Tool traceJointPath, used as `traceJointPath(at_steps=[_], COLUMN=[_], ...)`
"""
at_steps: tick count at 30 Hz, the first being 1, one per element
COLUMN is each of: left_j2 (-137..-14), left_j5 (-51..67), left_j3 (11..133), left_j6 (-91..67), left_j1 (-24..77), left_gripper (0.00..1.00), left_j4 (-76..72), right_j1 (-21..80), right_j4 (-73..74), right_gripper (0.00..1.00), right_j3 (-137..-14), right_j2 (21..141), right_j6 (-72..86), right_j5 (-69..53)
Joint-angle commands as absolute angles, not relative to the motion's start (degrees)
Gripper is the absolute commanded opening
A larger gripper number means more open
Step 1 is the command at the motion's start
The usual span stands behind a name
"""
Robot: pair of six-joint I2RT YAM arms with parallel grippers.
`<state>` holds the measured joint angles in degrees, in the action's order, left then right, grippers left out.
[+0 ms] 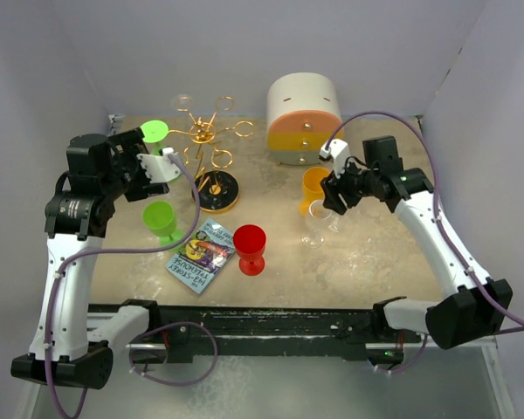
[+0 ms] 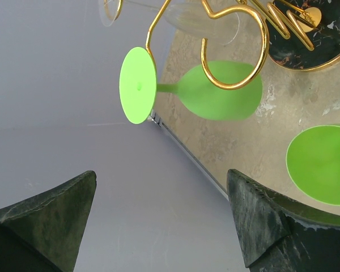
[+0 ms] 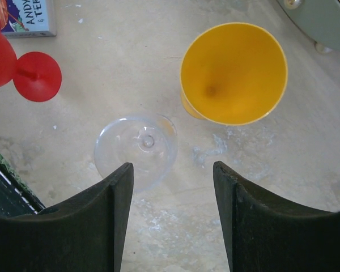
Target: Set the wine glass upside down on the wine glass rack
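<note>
Nearby, yellow glass (image 3: 233, 73) crowds the clear wine glass (image 3: 139, 147) near the right gripper's (image 3: 173, 167) parted jaws; left gripper (image 2: 161, 175) gapes.

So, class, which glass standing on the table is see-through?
The clear glass, by the right gripper; the orange glass, red glass and green glass are solidly coloured.

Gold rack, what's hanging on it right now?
On the rack, a green glass hangs upside down, foot up. A clear one seems to hang beside it. From above, the green glass's bowl is hidden below its own foot.
</note>
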<state>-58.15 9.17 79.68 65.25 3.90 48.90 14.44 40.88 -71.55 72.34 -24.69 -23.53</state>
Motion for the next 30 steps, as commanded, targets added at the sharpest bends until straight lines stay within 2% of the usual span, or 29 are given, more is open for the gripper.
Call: traceJointPath(at_steps=[1,9,17,21,26,30], left_j2=[-58.0,-58.0,-58.2,-58.4,-58.6,-58.9], left_j5=[9.8,10.1,9.3,10.5,11.5,11.8], left_j3=[80.9,80.6,79.8,80.2,80.3,81.1], left_j6=[63.7,63.6,64.3,62.6,58.1,55.3], left_j1=[4.0,4.0,4.0,4.0,4.0,4.0], left_gripper=[0.99,0.99,0.99,0.99,0.99,0.99], left_j4=[47.5,47.2,46.4,46.3,44.1,43.2], right_j1=[16.7,18.7,19.7,19.7,19.7,19.6], right_j4=[41.3,40.9,40.2,39.9,41.7,43.7], right_gripper=[0.59,0.4,0.32,0.22,0.0,0.0], right_j3=[-72.7,-71.5,-71.1,-70.6,-70.7,-70.0], right_j2=[72.7,75.2,77.2,77.0,75.2,70.9], right_j6=[-24.0,-23.6,-23.1,-23.0,-25.2,-26.1], right_j5=[-20.5,-16.7,-15.2,-13.3,-12.8,-15.3])
